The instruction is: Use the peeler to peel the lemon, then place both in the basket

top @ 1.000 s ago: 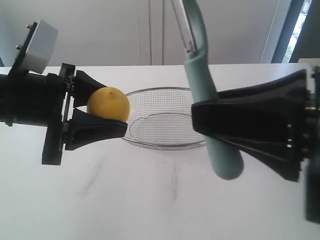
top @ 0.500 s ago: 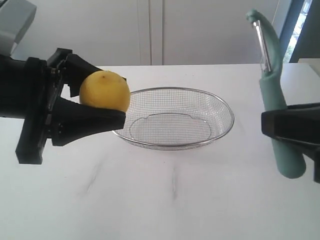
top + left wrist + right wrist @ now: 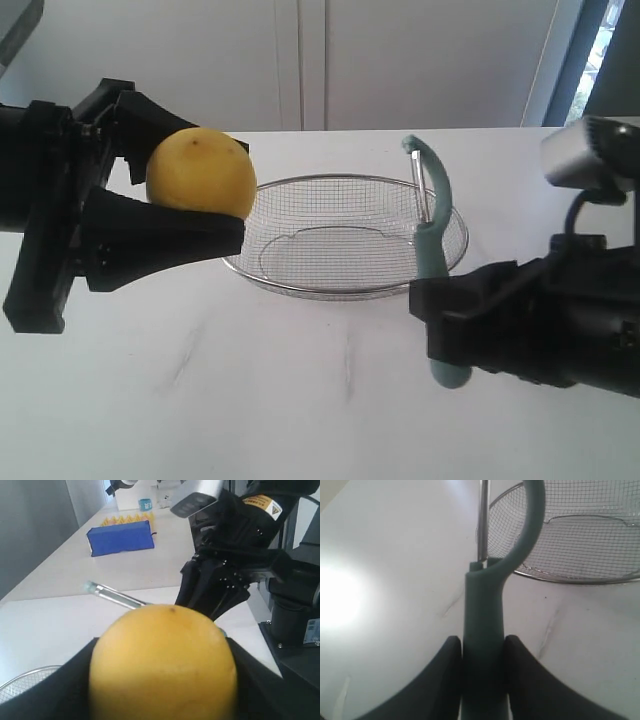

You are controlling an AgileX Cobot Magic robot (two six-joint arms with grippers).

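My left gripper (image 3: pixel 205 195) is shut on the yellow lemon (image 3: pixel 200 174), holding it in the air left of the wire basket (image 3: pixel 440 262). In the left wrist view the lemon (image 3: pixel 162 665) fills the gap between the black fingers. My right gripper (image 3: pixel 432 310) is shut on the teal handle of the peeler (image 3: pixel 433 255), which stands nearly upright with its head and blade in front of the basket's right side. The right wrist view shows the peeler (image 3: pixel 485 615) clamped between the fingers, its head reaching over the basket (image 3: pixel 555 577). The lemon and the peeler are apart.
The basket rests on a white table (image 3: pixel 300 400) with nothing in it. In the left wrist view a blue box (image 3: pixel 120 537) lies on a far table, beside the right arm's black body (image 3: pixel 235 565).
The right gripper has swung left and down with the peeler, from the right edge to the basket's right side. The left gripper has lifted the lemon slightly and drawn it nearer the camera.
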